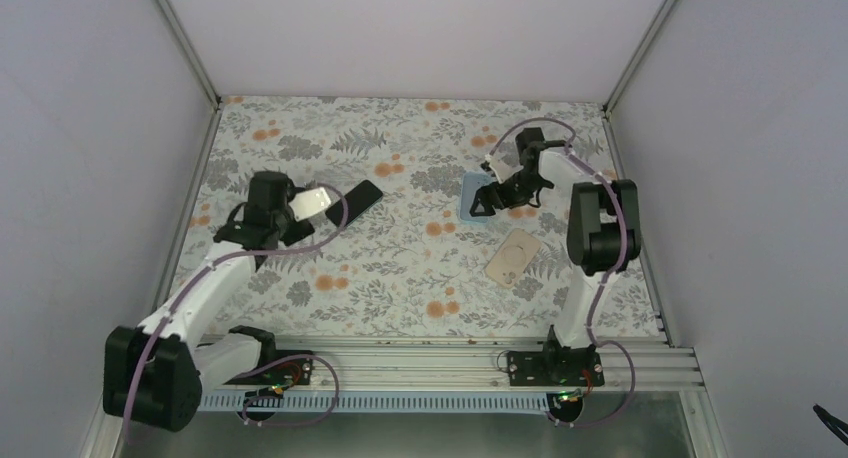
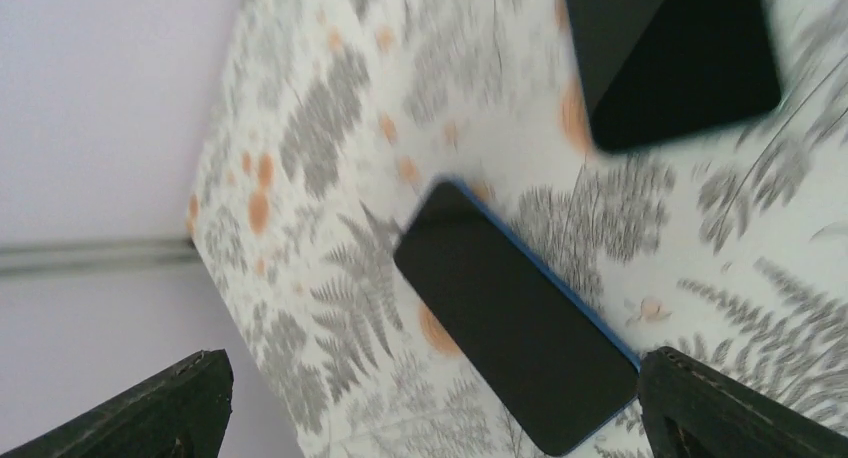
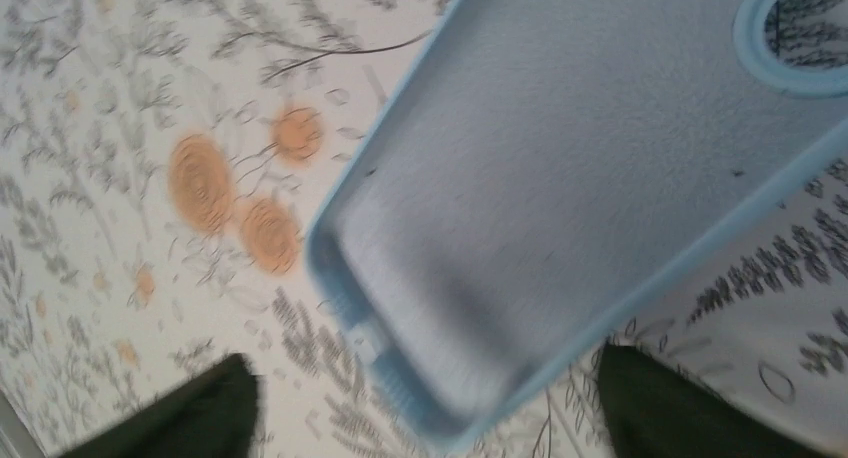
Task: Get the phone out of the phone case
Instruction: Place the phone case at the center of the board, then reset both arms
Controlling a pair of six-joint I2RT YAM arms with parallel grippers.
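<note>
Left hand (image 2: 435,403) open over floral table (image 1: 400,248); plain pale walls (image 1: 90,128).

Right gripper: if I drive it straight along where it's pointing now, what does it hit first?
The empty light-blue phone case, which sits dead ahead of the right gripper, in line with the gap between its open fingers. The view is blurred, so how far off it is stays unclear.

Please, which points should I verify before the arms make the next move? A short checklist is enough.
1. Light blue case empty: ok.
2. Blue-edged phone outside the case, apart from it: ok.
3. Left gripper open, holding nothing: ok.
4. Right gripper open above the case, holding nothing: ok.
5. Second black phone clear of the left gripper: ok.
6. Blue-edged phone resting flat on the table: cannot tell.
</note>
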